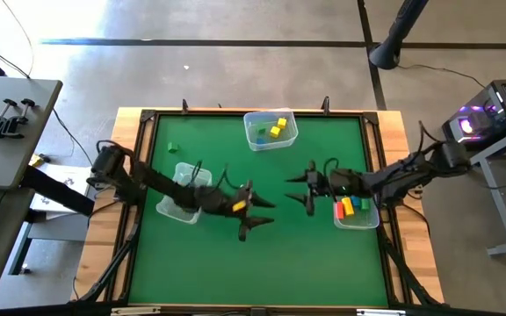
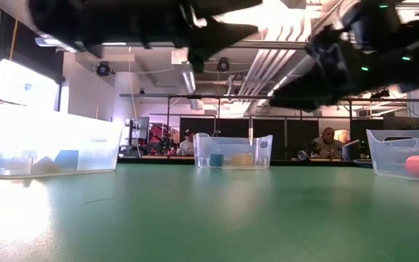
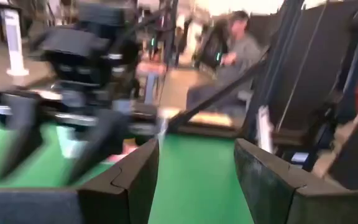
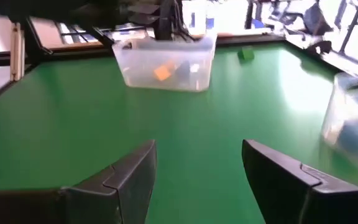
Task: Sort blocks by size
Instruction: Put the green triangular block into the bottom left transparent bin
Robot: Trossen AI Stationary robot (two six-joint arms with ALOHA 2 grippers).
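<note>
High over the green tabletop [image 1: 262,254], a lone small green block [image 1: 173,147] lies at ten o'clock and a clear plastic bin [image 1: 181,195] at nine o'clock, beside the left gripper [image 1: 255,213], fingers spread and empty. A second clear bin [image 1: 271,129] at twelve o'clock holds yellow and blue blocks [image 1: 277,128]. The right gripper [image 1: 300,188], fingers likewise apart and empty, hovers near centre, with red, yellow and blue blocks [image 1: 347,207] in a third clear bin [image 1: 358,216] at three o'clock.

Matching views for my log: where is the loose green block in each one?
High view: green block on the mat, near the far left corner.
Low view: not visible.
Left wrist view: not in it.
Right wrist view: green block on the mat, beyond the left clear bin.
Shared landmark: that bin.
</note>
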